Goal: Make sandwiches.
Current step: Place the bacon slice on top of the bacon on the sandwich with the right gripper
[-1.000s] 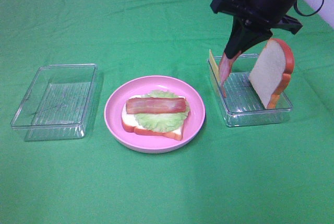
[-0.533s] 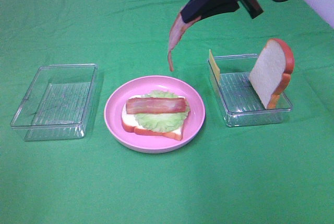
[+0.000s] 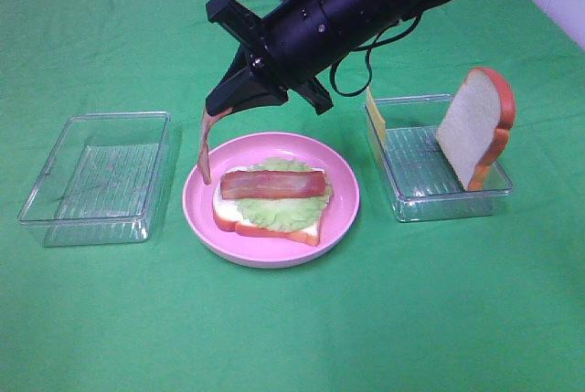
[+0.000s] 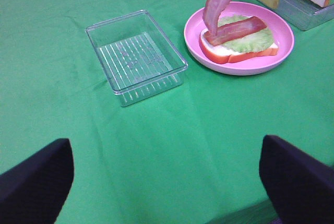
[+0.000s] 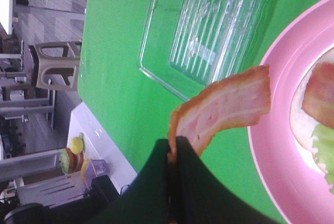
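Roughly halfway, I judge: the left gripper [image 4: 167, 182] gapes idle, the right gripper [image 3: 219, 111] pinches a second bacon strip [image 3: 204, 149] at nine o'clock of the plate [image 3: 340, 214] beside the open sandwich [image 3: 272, 200], while what looks like cheese [image 3: 375, 116] and the top bread [image 3: 475, 127] wait in the right tray [image 3: 448, 202].

No readable text, label or number anywhere.

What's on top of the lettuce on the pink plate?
One bacon strip lies across the lettuce. It hides the lettuce's middle, and the lettuce covers most of the bread slice beneath.
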`<state>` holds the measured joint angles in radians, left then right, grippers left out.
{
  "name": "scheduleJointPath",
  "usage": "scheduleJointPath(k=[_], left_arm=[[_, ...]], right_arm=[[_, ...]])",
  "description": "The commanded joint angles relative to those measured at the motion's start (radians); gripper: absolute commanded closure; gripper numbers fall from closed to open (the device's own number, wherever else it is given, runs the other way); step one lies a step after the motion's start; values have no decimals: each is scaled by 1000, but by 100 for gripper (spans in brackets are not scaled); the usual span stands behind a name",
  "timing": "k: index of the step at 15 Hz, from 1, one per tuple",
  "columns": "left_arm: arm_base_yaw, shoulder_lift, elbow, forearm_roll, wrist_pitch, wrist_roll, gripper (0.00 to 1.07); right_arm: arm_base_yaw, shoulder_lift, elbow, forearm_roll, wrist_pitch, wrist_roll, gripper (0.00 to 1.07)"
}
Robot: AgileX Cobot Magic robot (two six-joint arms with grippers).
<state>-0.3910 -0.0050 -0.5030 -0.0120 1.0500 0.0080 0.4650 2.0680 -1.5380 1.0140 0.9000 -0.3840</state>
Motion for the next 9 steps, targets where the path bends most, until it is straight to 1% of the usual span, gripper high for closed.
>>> scheduleJointPath(k=[1, 3, 5, 6, 7, 8, 9], left_arm=[[-2, -9, 2, -7, -12, -2, 15], [-2, -9, 2, -7, -12, -2, 15], [-2, -9, 2, -7, -12, -2, 15], [-2, -9, 2, -7, -12, -2, 15], [-2, -9, 2, -7, -12, -2, 15], [-2, -9, 2, -7, -12, -2, 15], [-2, -9, 2, -7, -12, -2, 15]], right_arm=[[0, 54, -2, 44, -32, -20, 107], [0, 90, -2, 34, -45, -8, 107], [-1, 93, -2, -46, -66, 32, 107], [-1, 90, -2, -118, -66, 98, 107], [-1, 83, -2, -293, -64, 207, 107], [-1, 83, -2, -293, -64, 207, 107], [-1, 82, -3, -415, -50, 302, 107]])
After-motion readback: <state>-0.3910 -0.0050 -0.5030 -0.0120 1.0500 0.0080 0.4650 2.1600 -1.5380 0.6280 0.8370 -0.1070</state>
